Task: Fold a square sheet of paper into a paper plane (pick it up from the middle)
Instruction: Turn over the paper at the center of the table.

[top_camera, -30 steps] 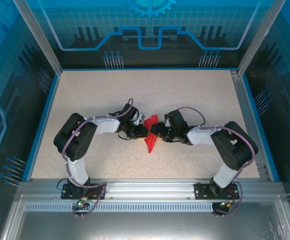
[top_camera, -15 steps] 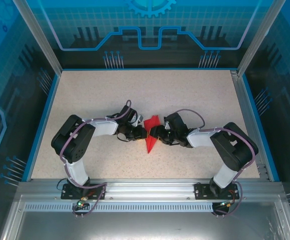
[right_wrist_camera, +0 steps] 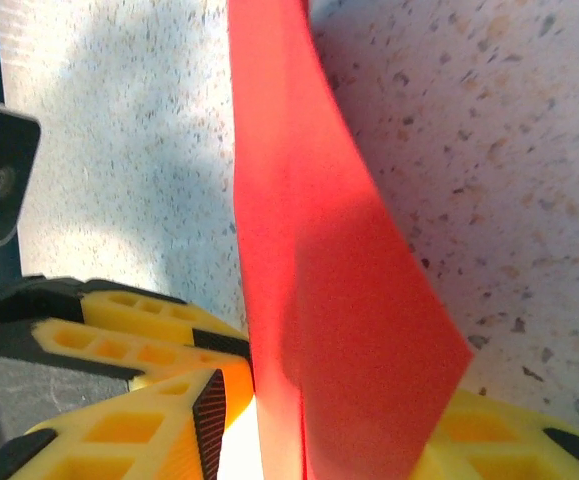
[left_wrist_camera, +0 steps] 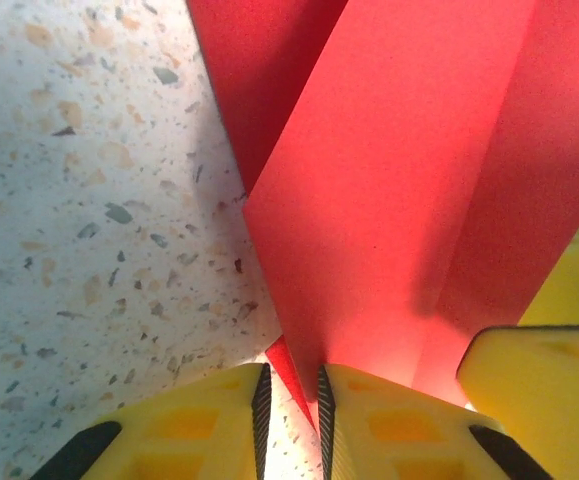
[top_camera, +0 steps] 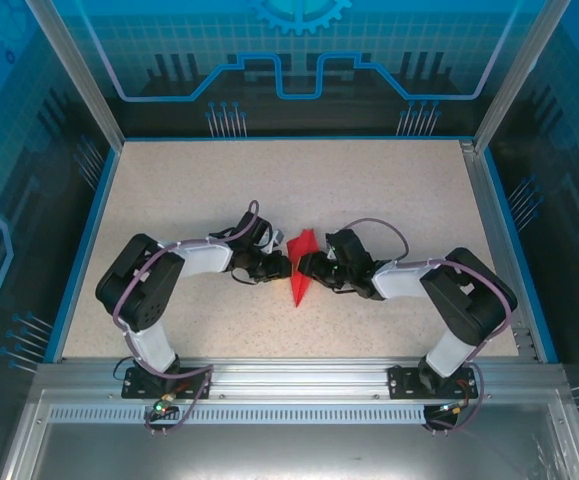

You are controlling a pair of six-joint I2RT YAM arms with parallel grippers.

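Observation:
The red sheet of paper (top_camera: 299, 272) stands in the middle of the table, folded into a narrow dart whose tip points toward the near edge. My left gripper (top_camera: 283, 267) meets it from the left and my right gripper (top_camera: 309, 266) from the right. In the left wrist view a thin red edge of the paper (left_wrist_camera: 389, 200) runs into the narrow gap of the left gripper (left_wrist_camera: 291, 390), lying along the right pad while table shows beside it. In the right wrist view the paper (right_wrist_camera: 319, 250) rises between the wide-set jaws of the right gripper (right_wrist_camera: 339, 425).
The speckled table (top_camera: 189, 200) is ringed by a blue rim and clear enclosure walls (top_camera: 89, 190). A yellow fingertip (left_wrist_camera: 544, 385) of the right gripper sits close beside the left one. Both arms' elbows lie low on either side of the paper.
The left arm's elbow has swung left and toward the near edge. The right gripper's jaws have drawn closer around the paper. The paper has stayed in place.

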